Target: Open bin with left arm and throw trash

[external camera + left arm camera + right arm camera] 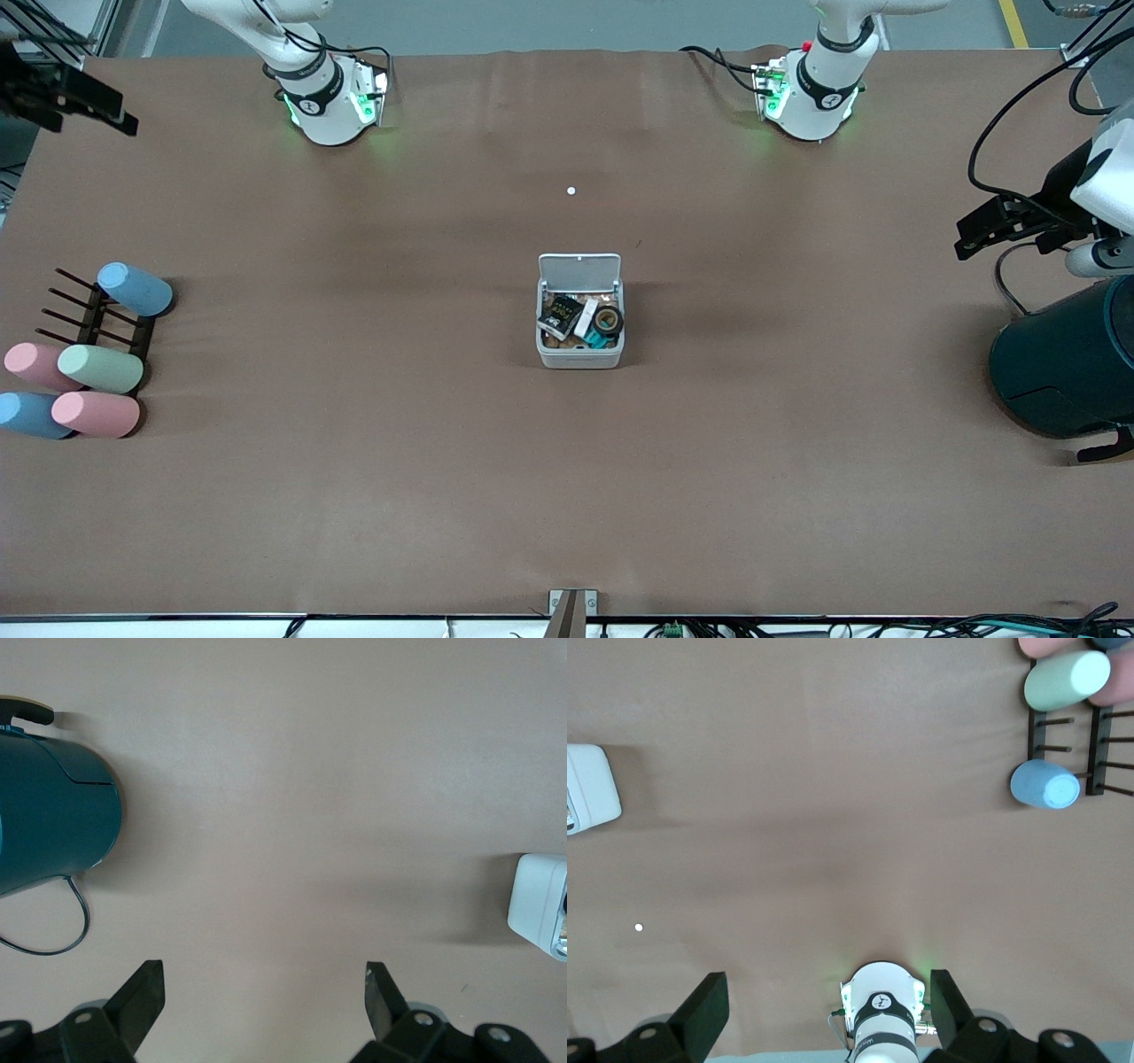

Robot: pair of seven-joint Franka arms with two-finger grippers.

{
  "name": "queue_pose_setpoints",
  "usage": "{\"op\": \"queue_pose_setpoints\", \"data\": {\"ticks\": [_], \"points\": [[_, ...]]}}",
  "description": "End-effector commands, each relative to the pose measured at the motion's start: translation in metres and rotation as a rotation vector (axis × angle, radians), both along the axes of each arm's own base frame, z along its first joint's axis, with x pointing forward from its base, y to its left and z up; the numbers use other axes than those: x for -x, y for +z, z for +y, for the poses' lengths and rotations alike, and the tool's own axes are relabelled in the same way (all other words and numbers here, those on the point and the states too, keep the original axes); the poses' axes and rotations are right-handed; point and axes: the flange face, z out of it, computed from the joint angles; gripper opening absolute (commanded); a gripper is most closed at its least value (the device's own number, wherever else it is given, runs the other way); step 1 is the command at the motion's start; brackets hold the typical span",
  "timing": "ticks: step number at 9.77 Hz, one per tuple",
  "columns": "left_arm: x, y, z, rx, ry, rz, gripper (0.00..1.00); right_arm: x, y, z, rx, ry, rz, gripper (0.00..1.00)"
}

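Standing at the middle of the brown desk (354, 496), one small square white plastic bin (579, 354) has its flat hinged lid (579, 268) raised toward the robots' bases. Inside lie several trash items, among them a black printed snack packet (563, 313), a white band (586, 317) and a dark tape roll (608, 320). The band's long axis runs roughly between camera and robots. The left tool (264, 1003), fingers apart, waits above the teal round container (1067, 363). The right tool (828, 1010), fingers apart, is above bare desk, off to one side of five pastel cylinders (101, 368).
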Motion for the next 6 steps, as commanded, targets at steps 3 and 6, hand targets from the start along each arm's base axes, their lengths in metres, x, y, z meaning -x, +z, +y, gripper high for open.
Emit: {"op": "queue_pose_setpoints", "data": {"ticks": [3, 6], "points": [[-0.002, 0.004, 0.001, 0.001, -0.015, -0.012, 1.00, -0.044, -0.026, 0.000, 0.017, 0.018, 0.003, 1.00], [-0.002, 0.004, 0.002, -0.001, -0.013, -0.012, 1.00, -0.066, -0.040, -0.003, 0.020, 0.016, -0.003, 1.00]]}}
